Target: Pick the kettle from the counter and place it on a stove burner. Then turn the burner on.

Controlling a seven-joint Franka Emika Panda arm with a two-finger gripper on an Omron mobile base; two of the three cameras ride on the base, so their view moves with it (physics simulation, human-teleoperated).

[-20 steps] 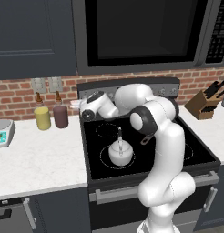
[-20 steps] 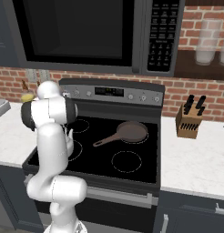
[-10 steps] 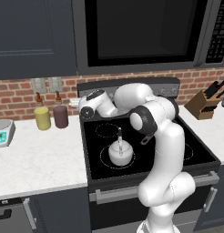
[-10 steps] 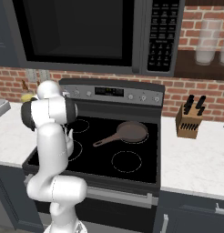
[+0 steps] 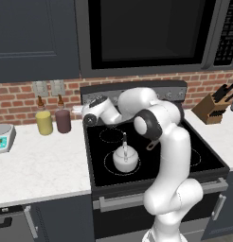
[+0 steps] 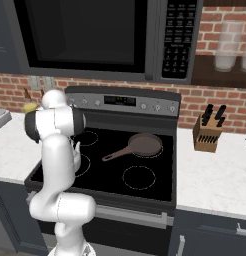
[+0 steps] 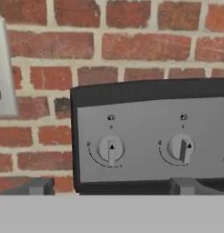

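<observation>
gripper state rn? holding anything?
Gripper: open, holding nothing, its fingertips apart and pointed at the stove's left knob. The kettle sits on the stove burner, free of the gripper.

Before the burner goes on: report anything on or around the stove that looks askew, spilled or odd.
Nothing stands out. The kettle sits upright inside the large dashed burner circle, the skillet lies flat on a rear burner, and nothing is spilled. The open claw faces the left knob.
</observation>
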